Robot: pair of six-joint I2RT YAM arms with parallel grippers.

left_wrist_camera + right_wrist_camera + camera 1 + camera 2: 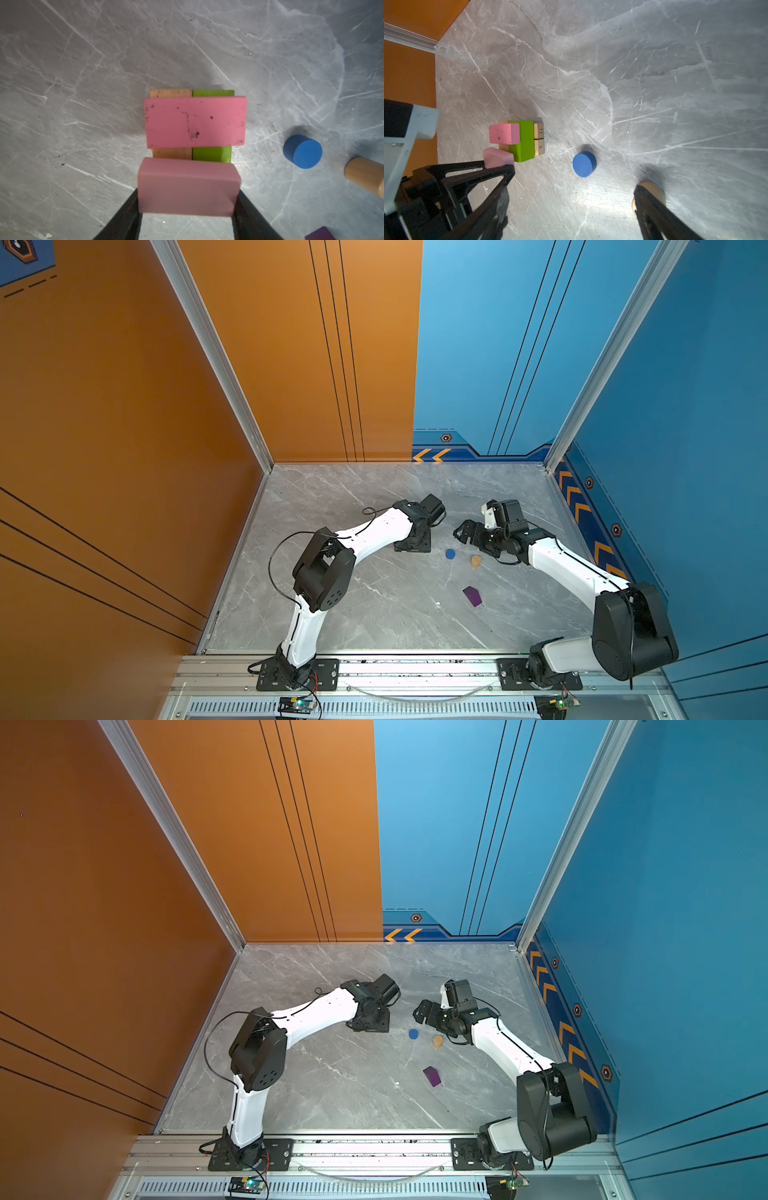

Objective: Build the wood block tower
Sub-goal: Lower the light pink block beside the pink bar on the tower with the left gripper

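Wood block tower: stands on the grey marble table, near its middle. In both top views it is hidden under the left arm's wrist.
Base layer: a tan bar and a lime-green bar lie side by side, long sides touching.
Under or beside the base: two tan block ends, marked 72 and 6, show against the green bar's outer side in the right wrist view.
Pink slab: lies flat across both bars, its top scuffed with dark marks.
Left gripper: points down over the tower. Its fingers are partly closed on the short ends of a second pink slab.
Second pink slab, position: crosswise over the bars' near ends, just beside the first slab. Whether it rests on the bars cannot be told.
Right gripper: fingers spread wide with nothing between them, low over the table beside the tower.
Blue cylinder: stands on end, apart from the tower.
Tan cylinder: near the blue one, partly behind a right finger.
Purple peaked block: lies on its side, nearer the arm bases.
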